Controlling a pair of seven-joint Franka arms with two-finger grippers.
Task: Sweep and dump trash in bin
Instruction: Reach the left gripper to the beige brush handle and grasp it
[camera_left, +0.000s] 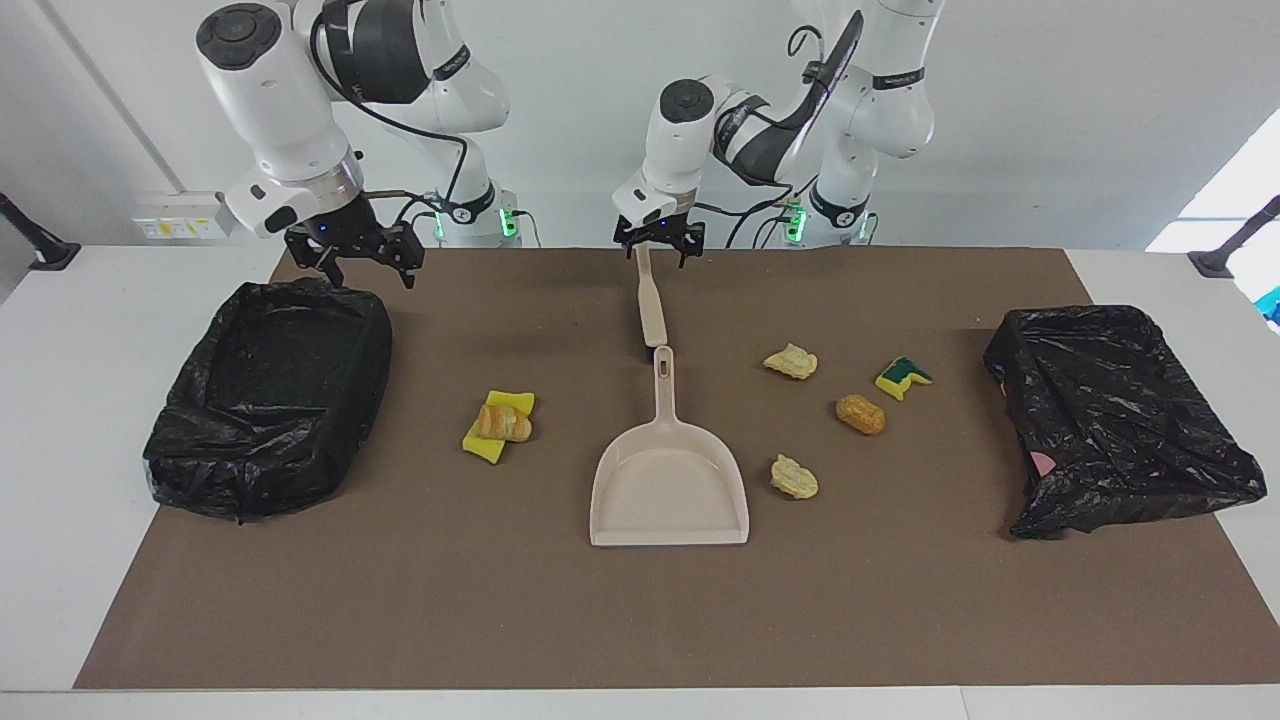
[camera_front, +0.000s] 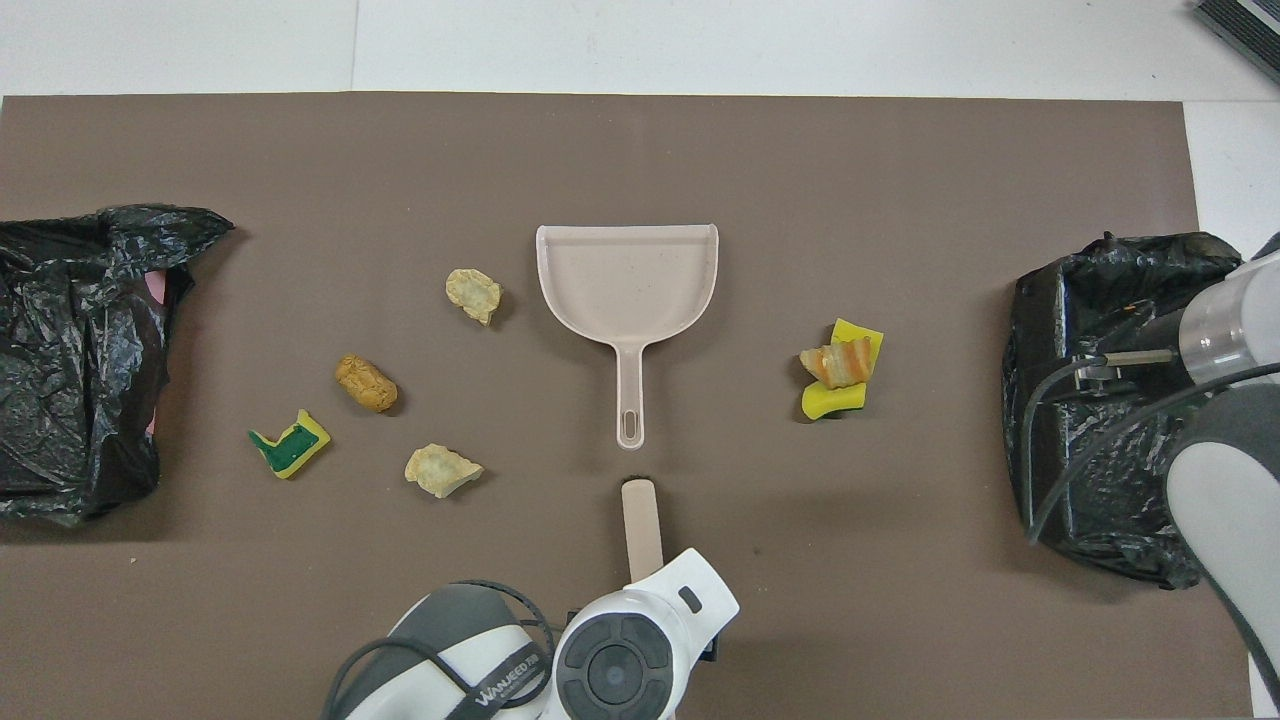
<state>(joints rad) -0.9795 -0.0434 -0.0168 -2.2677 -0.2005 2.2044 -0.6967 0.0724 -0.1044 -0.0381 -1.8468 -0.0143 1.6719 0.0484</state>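
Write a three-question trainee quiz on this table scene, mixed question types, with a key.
1. True or false: the left gripper is over the brush handle.
2. Multiple choice: the dustpan holds A) two sponge bits, B) nothing, C) one pastry lump.
3. How many pieces of trash lie toward the left arm's end of the table, apart from the pile toward the right arm's end?

Key: 1 true. 2 B. 3 four: two pale lumps, a golden-brown lump, a green-sided sponge bit.
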